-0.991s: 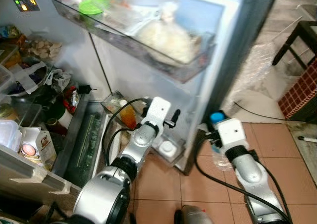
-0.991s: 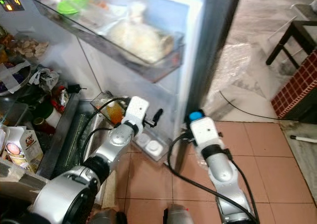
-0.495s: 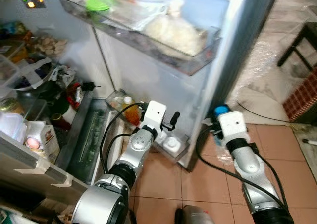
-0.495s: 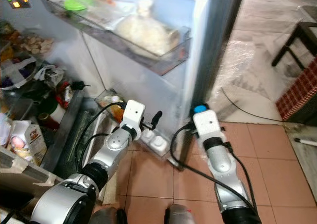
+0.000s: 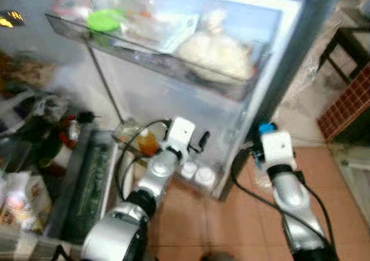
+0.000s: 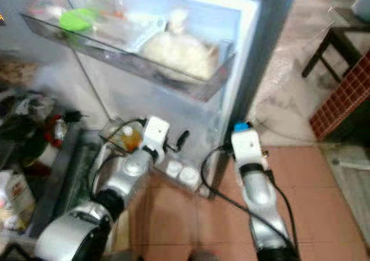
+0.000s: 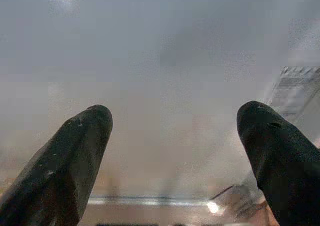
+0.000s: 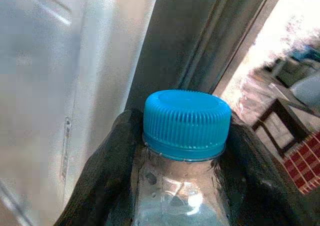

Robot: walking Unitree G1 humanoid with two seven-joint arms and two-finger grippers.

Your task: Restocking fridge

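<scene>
Both eye views are smeared by motion blur, worst at nine o'clock over the shelves [image 5: 34, 128]; cold light glows off the fridge door [image 5: 191, 93]; daylight glares on the floor [image 6: 289, 93] at two o'clock; the left wrist view is hazy grey; the bottle cap [image 8: 186, 123] is sharp, its background overexposed.

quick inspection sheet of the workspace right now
surface: terracotta tile floor before the open fridge.
job's things: blue-capped bottle in the right gripper; fridge door open, upper door shelf full.
clutter: two white-capped containers in the lower door shelf.
grippers: left gripper open near the door's inner wall.
cables: black cables on both arms.
surroundings: dark table to the right.
</scene>
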